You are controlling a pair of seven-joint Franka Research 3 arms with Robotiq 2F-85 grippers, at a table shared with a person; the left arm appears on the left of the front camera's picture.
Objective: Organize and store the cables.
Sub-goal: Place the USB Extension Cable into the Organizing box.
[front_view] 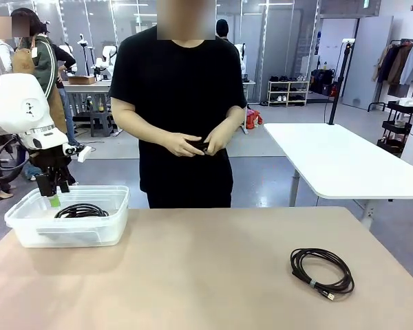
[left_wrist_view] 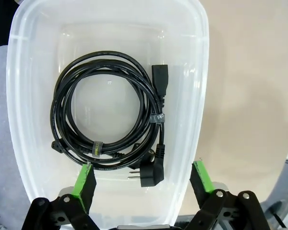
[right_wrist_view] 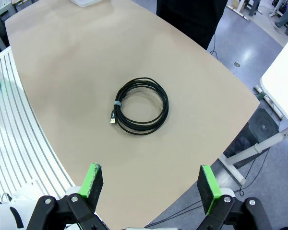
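Table (front_view: 213, 275): tan top. Person (front_view: 182, 89) in black tee stands at far edge, centre. L arm (front_view: 17, 110) comes in at pic left and hangs over clear bin (front_view: 27, 223), which sits on table's far-left part.

L gripper (left_wrist_view: 141, 171): fingers wide apart, nothing clamped, just above bin's open top. Front view puts tips about at rim level, at bin's left-rear. R gripper (right_wrist_view: 150, 173): fingers also spread wide, empty, high over table w/ loose coil below.

Cables, 3 seen:
1) coil A (left_wrist_view: 105, 115): flat on bin floor, round loop, two dark tie bands. Angled mains plug (left_wrist_view: 151, 175) on side nearest gripper, straight connector (left_wrist_view: 157, 76) at loop's edge.
2) coil B (front_view: 322, 271): flat on table, near-right part, well apart from bin. Pale tie band (front_view: 313, 282) just beside small plug end.
3) cable C (front_view: 205, 146): small black bundle in person's hands (front_view: 181, 144), waist height, behind table. Shape can't tell.
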